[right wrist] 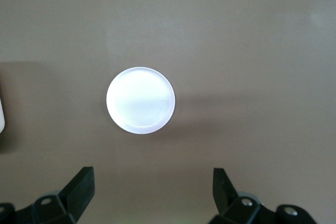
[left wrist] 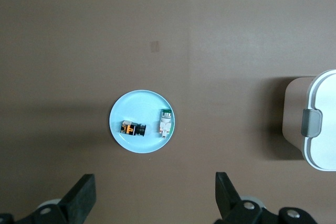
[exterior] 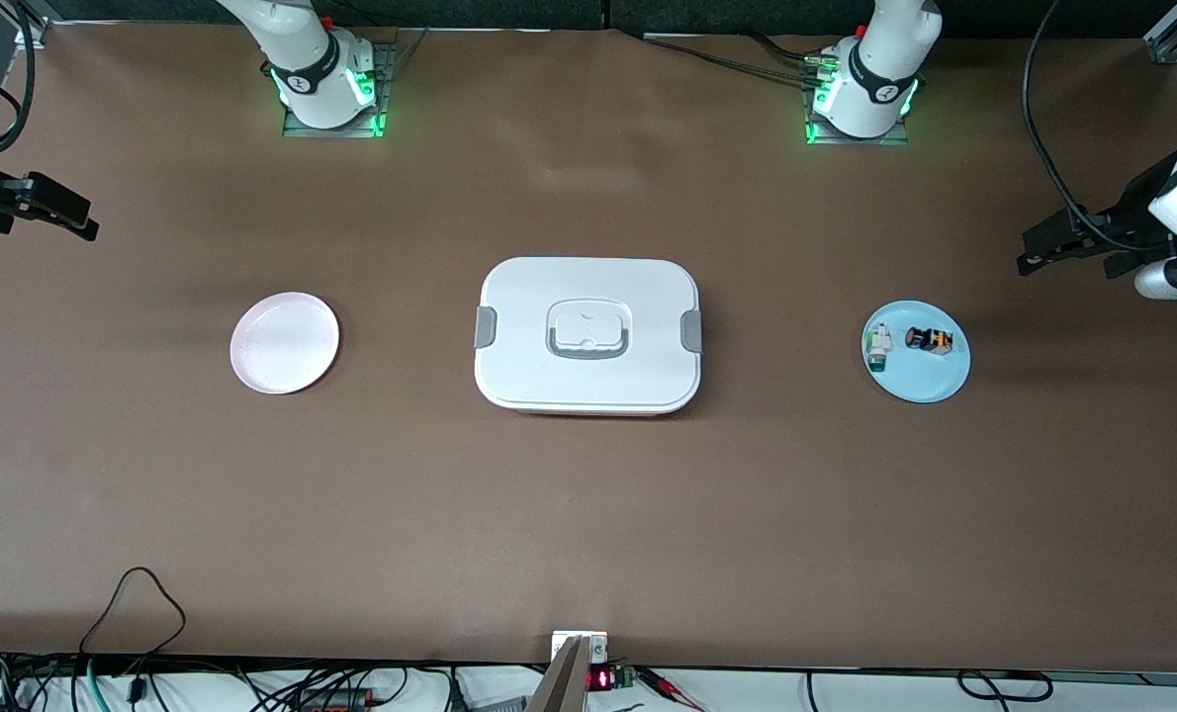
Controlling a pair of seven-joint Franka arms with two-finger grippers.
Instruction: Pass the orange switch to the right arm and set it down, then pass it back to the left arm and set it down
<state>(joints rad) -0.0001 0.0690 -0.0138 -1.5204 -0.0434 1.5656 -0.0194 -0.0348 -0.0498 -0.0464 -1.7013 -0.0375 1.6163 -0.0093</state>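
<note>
Orange switch [exterior: 929, 340]: tiny black barrel with one round orange end and orange markings, lying on its side, no gripper touching it.
Where it sits: on the pale blue plate [exterior: 930, 388] toward the left arm's end of the table.
Neighbour: a small white-and-green part [exterior: 878, 347] shares that plate, just beside the switch but apart from it.
Box [exterior: 588, 334]: big, white, rounded corners, grey latches at both ends, grey handle sunk in the lid, sitting mid-table between the two plates.
Pink plate [exterior: 284, 342]: toward the right arm's end, nothing on it.
Left gripper [exterior: 1068, 246]: up in the air over bare brown table [exterior: 588, 514] past the blue plate, fingers spread wide, holding nothing.
Right gripper [exterior: 49, 208]: high over the table's edge past the pink plate, fingers spread wide too, nothing between them.
</note>
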